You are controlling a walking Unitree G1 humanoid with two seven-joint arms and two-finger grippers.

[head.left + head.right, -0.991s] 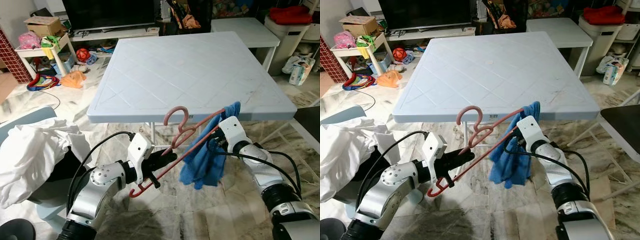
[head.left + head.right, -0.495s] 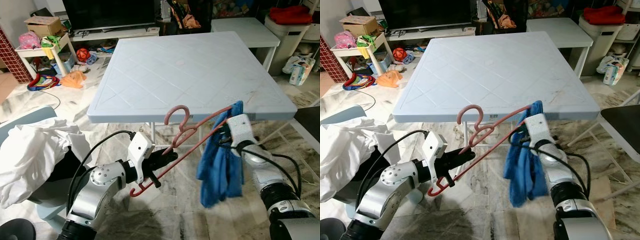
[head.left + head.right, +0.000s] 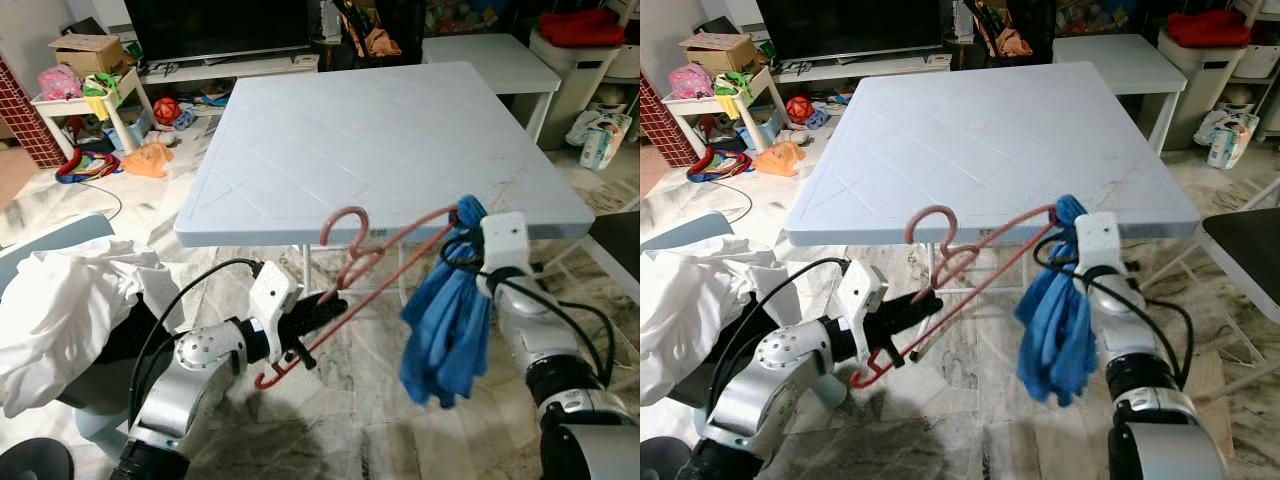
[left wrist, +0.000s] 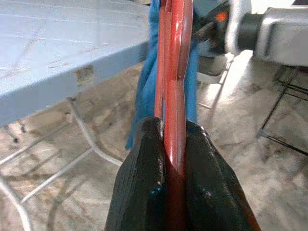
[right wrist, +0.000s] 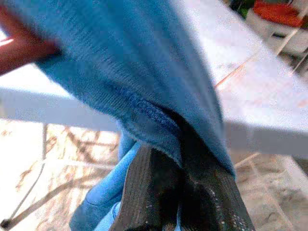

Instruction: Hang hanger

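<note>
A pink-red plastic hanger (image 3: 375,262) is held in the air in front of the pale blue table (image 3: 390,130), its hook up. My left gripper (image 3: 318,312) is shut on the hanger's upper arm, near the hook; in the left wrist view the hanger (image 4: 174,72) runs between the black fingers (image 4: 144,178). A blue cloth (image 3: 447,320) hangs from the hanger's far end. My right gripper (image 3: 466,243) is shut on the top of that blue cloth (image 5: 120,82), right by the hanger tip.
A white garment (image 3: 60,310) lies on a seat at my left. Toys and a small shelf (image 3: 90,100) clutter the far-left floor. A white bin (image 3: 585,60) with red cloth stands far right. A dark chair (image 3: 1250,250) is at the right edge.
The right gripper has moved right and up with the blue cloth, which now hangs long and straight. The hanger has tilted with it; the left gripper shifted slightly.
</note>
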